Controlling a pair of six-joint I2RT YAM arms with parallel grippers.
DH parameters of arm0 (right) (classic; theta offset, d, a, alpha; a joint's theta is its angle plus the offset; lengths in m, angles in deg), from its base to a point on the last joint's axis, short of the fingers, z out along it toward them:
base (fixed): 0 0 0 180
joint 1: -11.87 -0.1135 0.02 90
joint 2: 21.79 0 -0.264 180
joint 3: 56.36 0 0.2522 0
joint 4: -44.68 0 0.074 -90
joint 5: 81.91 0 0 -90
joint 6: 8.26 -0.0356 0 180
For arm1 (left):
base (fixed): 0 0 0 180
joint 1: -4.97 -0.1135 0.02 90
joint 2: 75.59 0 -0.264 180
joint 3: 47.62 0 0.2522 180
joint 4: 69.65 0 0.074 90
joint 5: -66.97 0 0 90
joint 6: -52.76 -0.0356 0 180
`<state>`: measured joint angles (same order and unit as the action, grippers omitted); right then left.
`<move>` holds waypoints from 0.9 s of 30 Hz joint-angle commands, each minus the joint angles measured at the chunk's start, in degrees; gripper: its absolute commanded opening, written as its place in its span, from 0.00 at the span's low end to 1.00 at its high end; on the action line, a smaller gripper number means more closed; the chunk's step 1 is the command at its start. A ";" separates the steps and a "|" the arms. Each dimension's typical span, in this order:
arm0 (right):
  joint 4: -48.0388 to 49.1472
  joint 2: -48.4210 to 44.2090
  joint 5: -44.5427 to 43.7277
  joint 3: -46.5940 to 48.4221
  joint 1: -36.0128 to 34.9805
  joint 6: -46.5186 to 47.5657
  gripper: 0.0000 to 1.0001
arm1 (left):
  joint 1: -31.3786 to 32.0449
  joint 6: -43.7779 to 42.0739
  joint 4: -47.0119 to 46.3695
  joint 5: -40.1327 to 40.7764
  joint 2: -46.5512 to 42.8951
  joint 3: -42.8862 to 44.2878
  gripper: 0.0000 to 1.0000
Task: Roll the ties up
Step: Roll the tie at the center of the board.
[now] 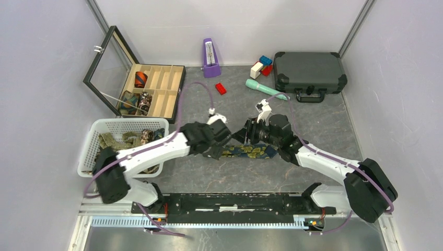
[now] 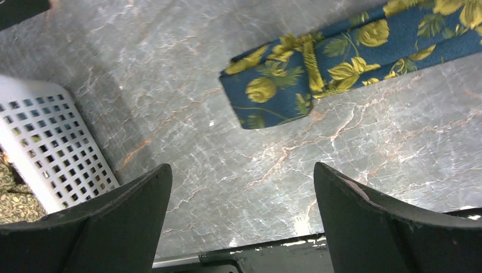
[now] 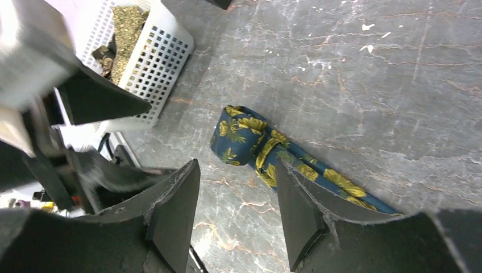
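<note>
A navy tie [image 1: 249, 151] with yellow flowers lies flat on the table's middle, its left end folded over into a short loop [image 3: 239, 136]. In the left wrist view the tie [image 2: 341, 62] lies ahead of my left gripper [image 2: 241, 168], which is wide open over bare table and touches nothing. My right gripper [image 3: 237, 164] hovers part open near the folded end, with nothing between its fingers. From above, both grippers meet over the tie's left part, left gripper [image 1: 220, 149] and right gripper [image 1: 244, 135]. More ties [image 1: 117, 140] fill a white basket.
The white basket [image 1: 125, 124] stands at the left. Behind it is an open wooden box [image 1: 156, 89] holding rolled ties [image 1: 137, 102]. At the back are a purple metronome [image 1: 210, 58], a red block [image 1: 221, 88], a teal tool [image 1: 264, 88], coloured blocks [image 1: 263, 65] and a black case [image 1: 309, 73].
</note>
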<state>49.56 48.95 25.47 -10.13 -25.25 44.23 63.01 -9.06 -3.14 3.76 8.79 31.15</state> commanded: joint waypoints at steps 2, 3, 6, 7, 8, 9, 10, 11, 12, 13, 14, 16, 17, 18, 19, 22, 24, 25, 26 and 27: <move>4.99 2.58 1.49 2.58 -2.97 -3.72 0.62 | -7.99 -0.18 -4.07 -5.14 -12.96 -5.46 0.99; 4.36 3.47 0.98 3.54 -4.26 -3.64 0.63 | -9.78 0.06 -4.54 -6.28 -14.54 -6.63 0.99; 4.07 6.30 -0.88 5.48 -7.04 -4.01 0.64 | -15.76 0.31 -7.18 -10.16 -18.14 -10.84 0.96; 4.09 7.20 -1.64 6.04 -7.87 -4.14 0.64 | -17.34 0.54 -8.13 -11.04 -19.08 -12.09 0.95; 4.05 7.99 -2.06 6.57 -8.65 -4.23 0.63 | -18.34 0.72 -8.76 -11.40 -19.72 -12.87 0.95; 3.98 9.01 -2.42 7.06 -9.13 -4.40 0.62 | -19.39 1.00 -9.38 -11.55 -20.25 -13.79 0.94; 3.69 9.94 -2.88 7.76 -9.69 -4.48 0.60 | -20.24 1.15 -10.17 -12.19 -20.48 -14.53 0.94; 3.08 11.17 -3.19 8.38 -9.97 -4.44 0.58 | -21.02 1.21 -10.93 -13.06 -20.53 -15.26 0.93; 2.55 11.94 -3.66 8.90 -10.28 -4.54 0.57 | -21.43 1.39 -11.48 -14.14 -20.39 -15.51 0.93; 2.57 12.81 -4.02 9.17 -10.53 -4.61 0.54 | -21.65 1.94 -11.91 -14.58 -20.20 -15.66 0.93; 2.69 13.63 -4.33 9.47 -10.77 -4.75 0.50 | -21.77 2.44 -12.64 -14.96 -20.06 -15.96 0.92; 2.83 15.21 -4.75 10.25 -11.12 -4.81 0.47 | -21.96 3.47 -14.49 -15.31 -19.97 -17.00 0.92; 2.61 15.89 -5.12 10.77 -11.32 -4.83 0.47 | -22.06 3.99 -15.53 -15.57 -19.93 -17.57 0.91; 2.55 16.68 -5.19 11.14 -11.46 -4.78 0.46 | -22.09 4.46 -16.44 -16.03 -19.86 -18.15 0.91; 2.55 17.30 -5.35 11.45 -11.60 -4.68 0.46 | -22.18 4.66 -17.51 -16.76 -19.71 -18.74 0.90; 1.56 18.59 -6.60 12.50 -11.82 -4.33 0.46 | -22.23 5.21 -19.49 -17.99 -18.77 -19.89 0.90; 1.31 19.46 -6.81 12.96 -11.92 -4.15 0.46 | -22.27 5.41 -20.28 -17.94 -18.45 -20.47 0.90; 1.21 19.97 -6.91 13.20 -12.00 -4.04 0.46 | -22.27 5.48 -20.73 -17.99 -18.39 -20.87 0.90; 1.20 20.44 -6.92 13.44 -12.07 -3.97 0.46 | -22.27 5.55 -21.11 -18.11 -18.30 -21.21 0.90; 1.24 20.93 -6.87 13.64 -12.11 -3.92 0.46 | -22.27 5.60 -21.72 -18.45 -18.26 -21.53 0.90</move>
<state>50.26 68.43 19.99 0.63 -36.90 39.77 41.04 -6.43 -20.16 -12.88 -9.77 10.67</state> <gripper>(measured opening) 0.461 0.901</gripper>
